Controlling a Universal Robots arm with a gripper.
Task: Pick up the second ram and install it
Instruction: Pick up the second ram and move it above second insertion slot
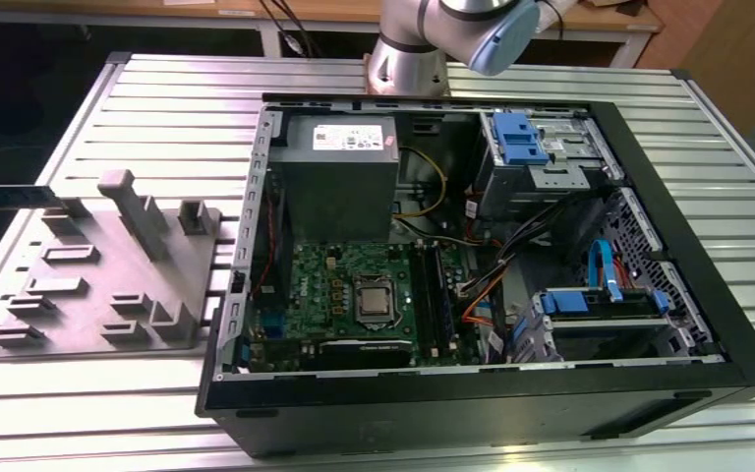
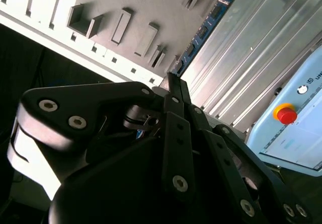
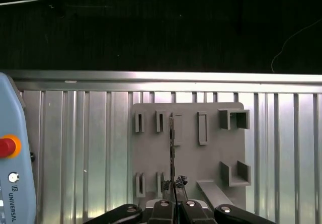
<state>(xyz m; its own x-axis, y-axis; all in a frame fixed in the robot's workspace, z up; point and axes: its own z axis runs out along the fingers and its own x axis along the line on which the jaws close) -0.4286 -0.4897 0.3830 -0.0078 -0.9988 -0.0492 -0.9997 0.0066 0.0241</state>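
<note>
My gripper [image 3: 174,194] drawn narrow, pinching second ram [image 2: 205,30] by one end, so stick juts forward with its long edge free. Ram hangs above grey tray [image 3: 211,158]. Open computer case [image 1: 692,324] well apart.

Robotics lab or test workshop indicated. Robot arm [image 1: 411,44] mounted on slatted metal table [image 1: 154,88]. Open computer case [image 1: 483,408] laid on table, circuit board [image 1: 338,290] and wiring exposed. Grey moulded tray [image 1: 83,315] placed beside case. Control pendant [image 2: 297,138] with red stop button [image 2: 287,115] seen in second wrist view. Wooden workbench [image 1: 154,8] with hanging cables [image 1: 286,25] seen behind table.
</note>
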